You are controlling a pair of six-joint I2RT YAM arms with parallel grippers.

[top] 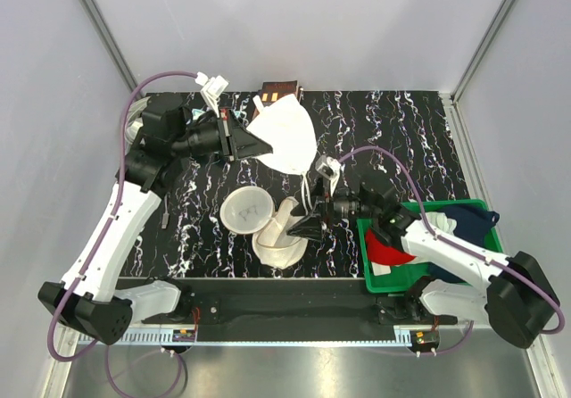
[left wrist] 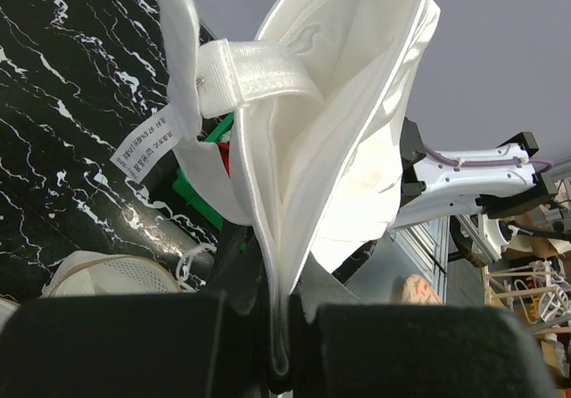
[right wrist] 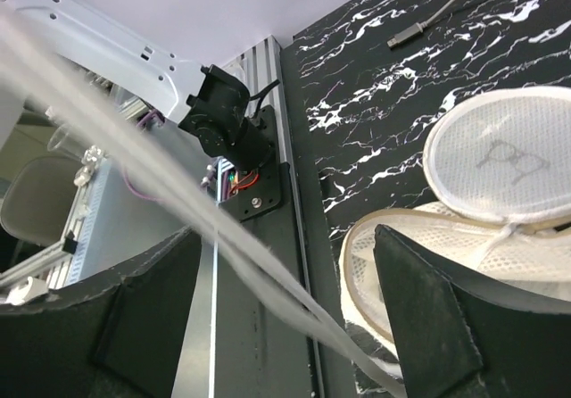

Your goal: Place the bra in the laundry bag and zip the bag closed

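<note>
My left gripper (top: 243,144) is shut on the edge of the white bra (top: 284,135) and holds it up over the back of the table. In the left wrist view the bra (left wrist: 343,121) hangs folded, its seam pinched at my left gripper (left wrist: 281,344). Its thin straps (top: 312,182) trail down toward my right gripper (top: 308,227), which is open. In the right wrist view a strap (right wrist: 178,203) runs slantwise between the spread fingers (right wrist: 419,309), untouched. The laundry bag (top: 247,209) lies open, its drawn face up and the other half (top: 278,244) just below; it also shows in the right wrist view (right wrist: 500,161).
A green bin (top: 379,273) at the right front holds a red cloth (top: 385,251) and a dark blue cloth (top: 464,219). A brown box (top: 278,89) stands at the back edge. A small cable plug (top: 166,212) lies left of the bag.
</note>
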